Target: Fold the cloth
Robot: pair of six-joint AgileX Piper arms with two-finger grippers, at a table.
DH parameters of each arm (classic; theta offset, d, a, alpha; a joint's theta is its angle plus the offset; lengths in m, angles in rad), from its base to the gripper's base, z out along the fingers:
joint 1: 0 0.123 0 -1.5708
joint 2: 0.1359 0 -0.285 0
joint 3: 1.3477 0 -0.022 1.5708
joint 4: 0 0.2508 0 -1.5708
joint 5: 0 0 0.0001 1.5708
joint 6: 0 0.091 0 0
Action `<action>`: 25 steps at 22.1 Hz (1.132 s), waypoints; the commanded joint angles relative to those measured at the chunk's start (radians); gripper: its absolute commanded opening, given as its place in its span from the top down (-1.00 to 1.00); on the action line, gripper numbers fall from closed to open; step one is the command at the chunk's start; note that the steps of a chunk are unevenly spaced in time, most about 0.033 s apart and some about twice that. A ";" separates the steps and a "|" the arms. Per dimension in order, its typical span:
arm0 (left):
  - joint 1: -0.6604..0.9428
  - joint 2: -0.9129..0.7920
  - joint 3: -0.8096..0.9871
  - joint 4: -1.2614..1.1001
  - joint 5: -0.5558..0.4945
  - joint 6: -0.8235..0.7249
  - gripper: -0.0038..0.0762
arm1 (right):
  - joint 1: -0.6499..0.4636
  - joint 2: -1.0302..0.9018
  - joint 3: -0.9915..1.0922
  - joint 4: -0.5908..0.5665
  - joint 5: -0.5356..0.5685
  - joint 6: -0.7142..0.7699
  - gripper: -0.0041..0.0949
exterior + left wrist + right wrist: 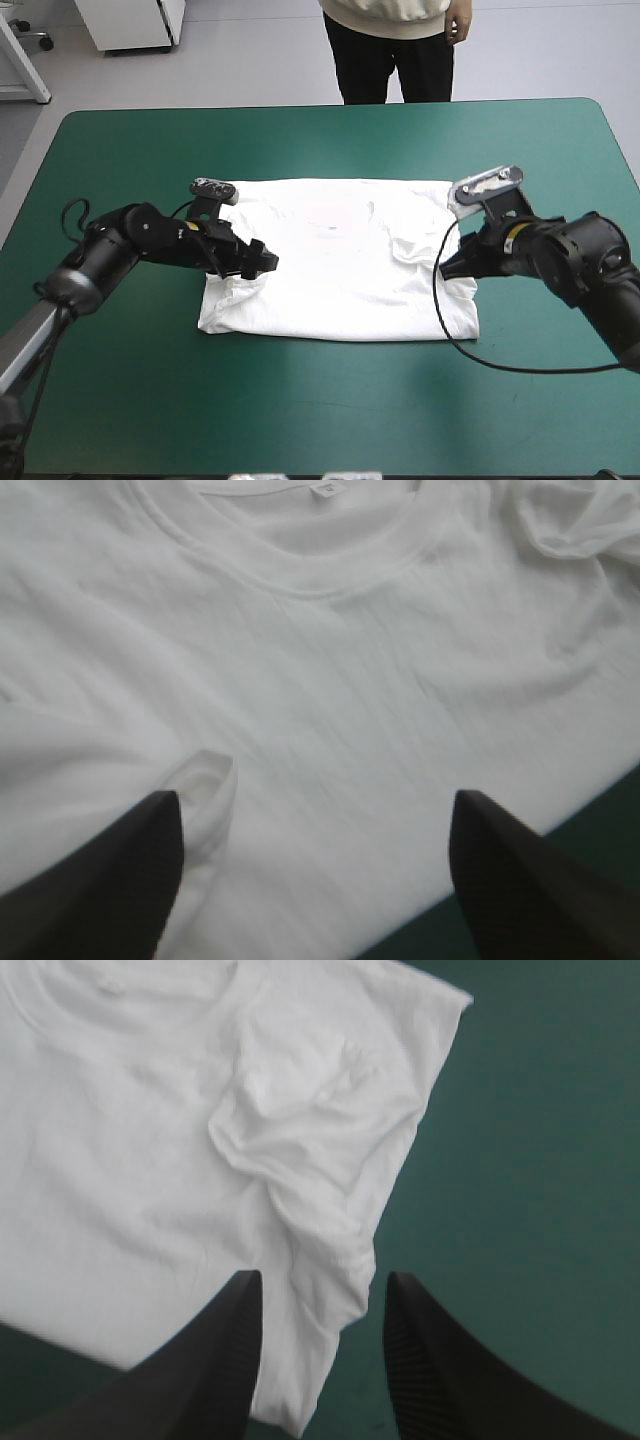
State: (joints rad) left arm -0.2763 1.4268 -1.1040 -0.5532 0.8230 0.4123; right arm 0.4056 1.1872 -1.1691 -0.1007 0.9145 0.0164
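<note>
High view shows you the teal-green tabletop (300,420) with the T-shirt (340,270) at its middle, laid flat as a wide white rectangle. You find the left gripper (262,262) over the T-shirt's left edge. Its wrist view shows the black fingers (110,880) spread wide, released, with cloth beneath them and a small raised fold well below one finger. You find the right gripper (450,268) at the T-shirt's right edge, fingers parted and released, with a wrinkled cloth edge lying between them. The collar (300,580) lies ahead of the left gripper, its label (325,488) beyond.
</note>
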 commanded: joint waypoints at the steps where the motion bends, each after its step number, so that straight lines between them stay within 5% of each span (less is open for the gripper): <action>1: 0.000 -0.140 0.057 0.112 -0.006 -0.109 -0.33 | -0.007 -0.094 0.125 -0.024 -0.087 0.023 0.14; 10: 0.000 -0.366 0.348 0.361 -0.094 -0.456 -0.33 | -0.007 -0.276 0.372 0.033 -0.098 0.077 0.15; 18: 0.000 -0.179 0.361 0.467 -0.206 -0.561 -0.33 | -0.007 -0.280 0.377 0.040 -0.102 0.070 0.16; 25: 0.000 -0.003 0.361 0.499 -0.130 -0.542 -0.19 | -0.007 -0.280 0.377 0.047 -0.102 0.070 0.17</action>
State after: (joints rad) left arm -0.2763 1.3948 -0.7357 -0.0546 0.6736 -0.1347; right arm 0.4056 0.9215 -0.7657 -0.0511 0.8568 0.0941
